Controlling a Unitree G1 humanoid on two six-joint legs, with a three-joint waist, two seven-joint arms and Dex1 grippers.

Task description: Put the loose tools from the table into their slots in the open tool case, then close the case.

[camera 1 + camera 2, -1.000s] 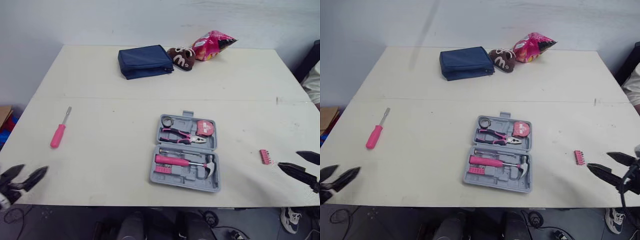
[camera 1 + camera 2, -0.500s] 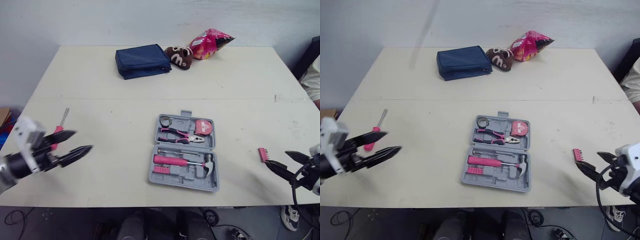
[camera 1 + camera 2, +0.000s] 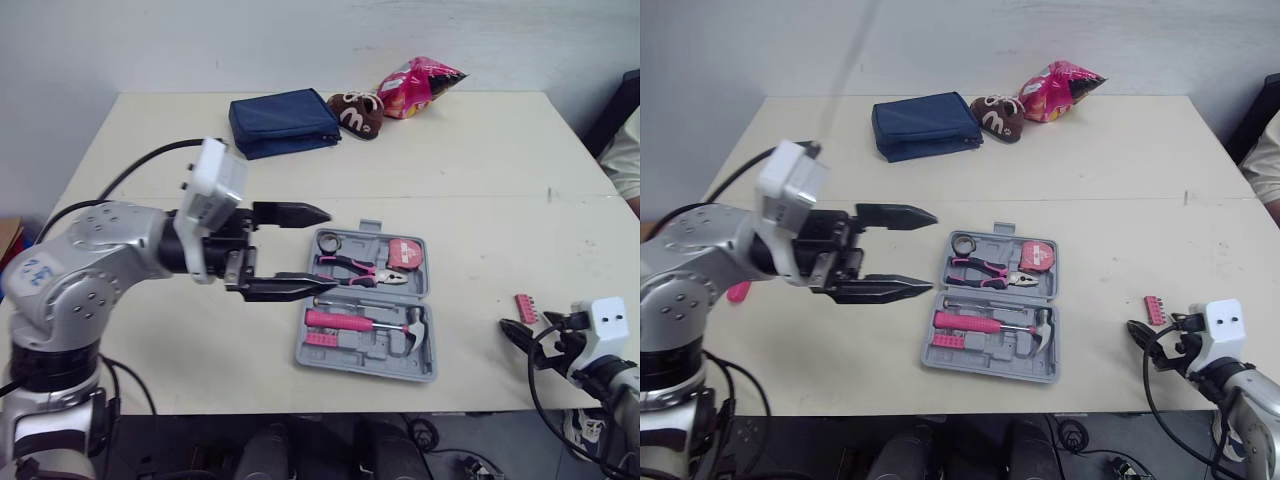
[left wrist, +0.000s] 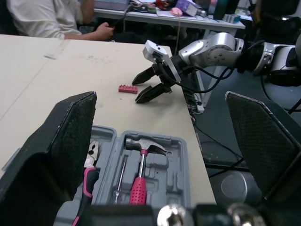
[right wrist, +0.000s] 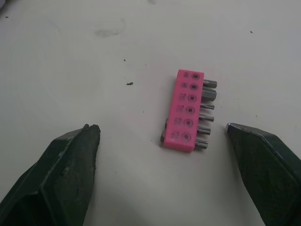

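Where right gripper gapes, bit holder near edge

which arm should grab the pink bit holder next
Right. The right gripper is open right in front of the bit holder; the left gripper hovers open by the tool case, farther off.

Left arm: silver rounded shell pitted with small screw recesses. Blue handwritten marking on the joint well back from the white wrist box. Black cable loops out behind that box. Ahead of the box, left gripper; likewise right gripper: black tapered fingers, textured pads.
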